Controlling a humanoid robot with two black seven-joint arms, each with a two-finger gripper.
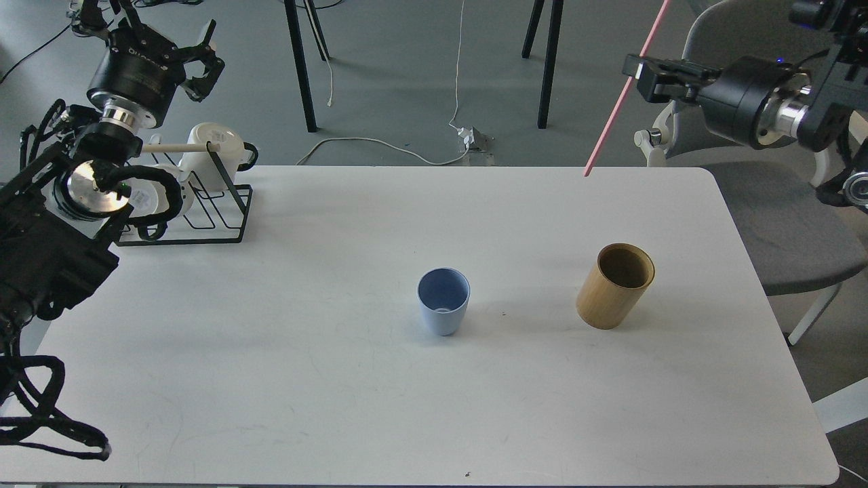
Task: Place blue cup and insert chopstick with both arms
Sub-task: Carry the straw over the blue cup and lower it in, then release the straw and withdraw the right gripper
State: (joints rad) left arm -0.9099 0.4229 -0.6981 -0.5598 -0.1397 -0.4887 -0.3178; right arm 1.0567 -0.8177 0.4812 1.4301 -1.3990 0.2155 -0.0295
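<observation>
A light blue cup [443, 309] stands upright and empty near the middle of the white table [339, 379]. A bamboo holder [614, 285] stands to its right, now empty. My right gripper [639, 69] is high above the table's far right edge, shut on a pink chopstick [618, 107] that hangs slanted with its tip above the table's back edge. My left gripper [193, 57] is raised at the far left above the rack, fingers spread, holding nothing.
A black wire rack [203, 210] with white cups [213, 157] stands at the table's back left. A grey chair [753, 88] is behind the right corner. Chair legs and cables lie on the floor behind.
</observation>
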